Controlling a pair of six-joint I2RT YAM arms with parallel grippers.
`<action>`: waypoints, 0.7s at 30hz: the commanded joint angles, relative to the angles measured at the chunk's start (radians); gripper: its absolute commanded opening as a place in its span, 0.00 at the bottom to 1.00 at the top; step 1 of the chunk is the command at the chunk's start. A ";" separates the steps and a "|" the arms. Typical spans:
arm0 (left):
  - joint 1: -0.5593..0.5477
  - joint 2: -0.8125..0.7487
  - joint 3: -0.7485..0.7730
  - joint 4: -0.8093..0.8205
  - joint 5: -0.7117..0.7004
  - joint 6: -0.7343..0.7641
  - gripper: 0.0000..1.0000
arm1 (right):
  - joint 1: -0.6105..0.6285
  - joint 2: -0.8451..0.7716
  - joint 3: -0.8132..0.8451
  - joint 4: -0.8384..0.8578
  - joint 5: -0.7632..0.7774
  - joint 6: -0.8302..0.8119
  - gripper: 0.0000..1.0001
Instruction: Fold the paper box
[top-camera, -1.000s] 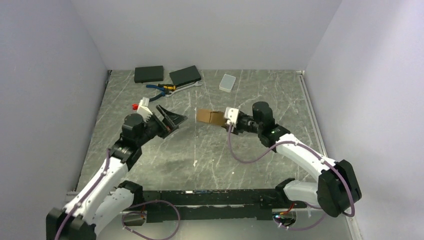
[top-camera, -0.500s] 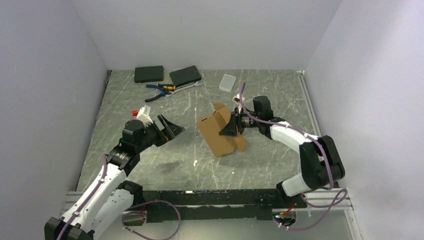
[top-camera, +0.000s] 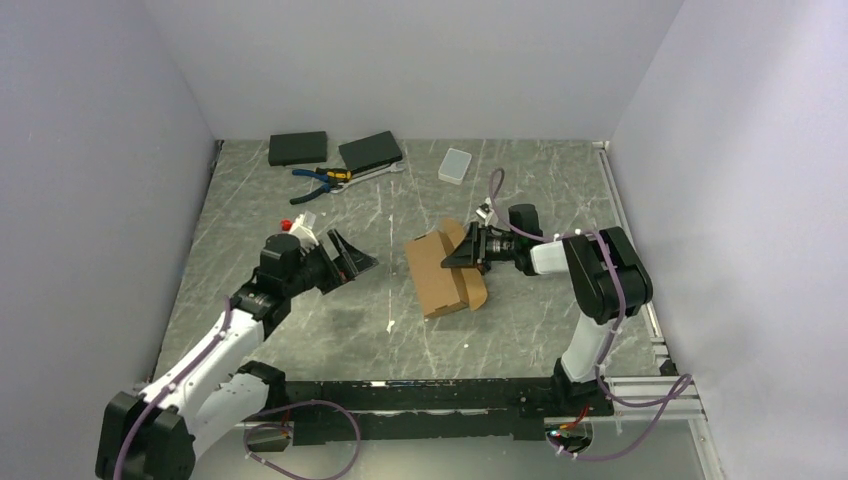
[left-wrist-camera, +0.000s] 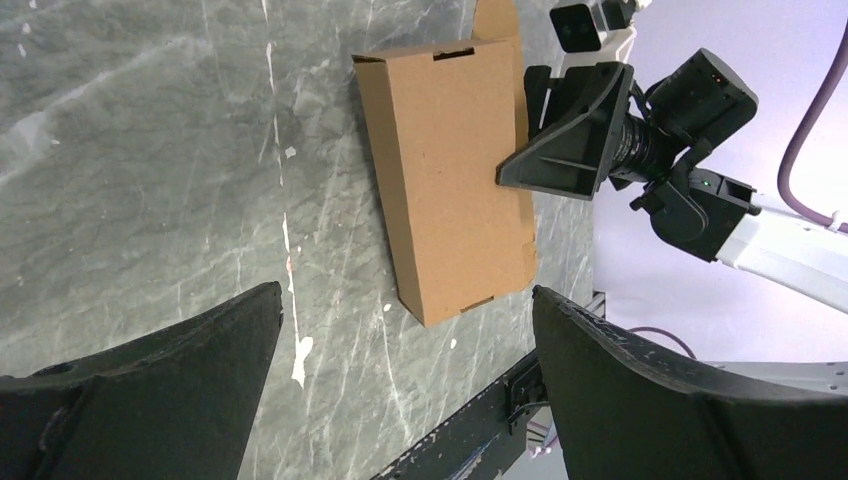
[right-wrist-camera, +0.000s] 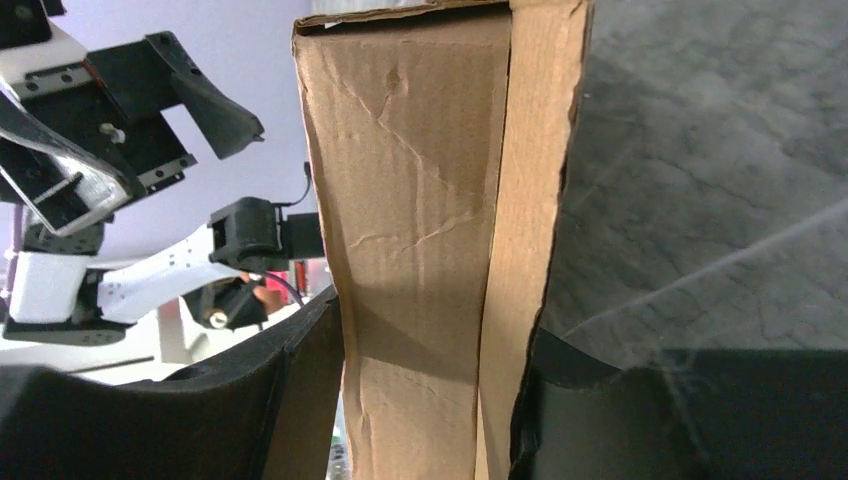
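Note:
The paper box (top-camera: 440, 272) is a brown cardboard mailer folded into a flat rectangular shape, lying on the grey table near the middle with a rounded flap at its far right. My right gripper (top-camera: 463, 254) is shut on its right long edge; in the right wrist view the cardboard (right-wrist-camera: 430, 220) fills the gap between the black fingers (right-wrist-camera: 290, 400). My left gripper (top-camera: 350, 258) hovers left of the box, open and holding nothing. In the left wrist view the box (left-wrist-camera: 450, 170) lies ahead of the wide-open left gripper (left-wrist-camera: 407, 295), and the right gripper (left-wrist-camera: 575, 135) clamps its far side.
Two flat black boxes (top-camera: 297, 148) (top-camera: 370, 150), blue-handled pliers (top-camera: 322, 178) and a small translucent white case (top-camera: 454, 165) lie along the back of the table. Lilac walls close in three sides. The black base rail (top-camera: 400, 385) runs along the near edge.
My right arm swung the box round from end-on in the air to lying flat on the table, its wrist now low and pointing left. The left gripper moved lower, still open.

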 joint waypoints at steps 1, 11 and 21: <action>0.003 0.077 0.007 0.118 0.071 0.003 1.00 | -0.005 0.040 0.019 0.081 -0.024 0.072 0.50; -0.001 0.212 -0.007 0.220 0.137 -0.010 0.99 | -0.020 0.052 0.078 -0.154 0.093 -0.109 0.67; -0.020 0.260 0.040 0.178 0.137 0.027 1.00 | -0.033 -0.001 0.136 -0.370 0.251 -0.294 0.74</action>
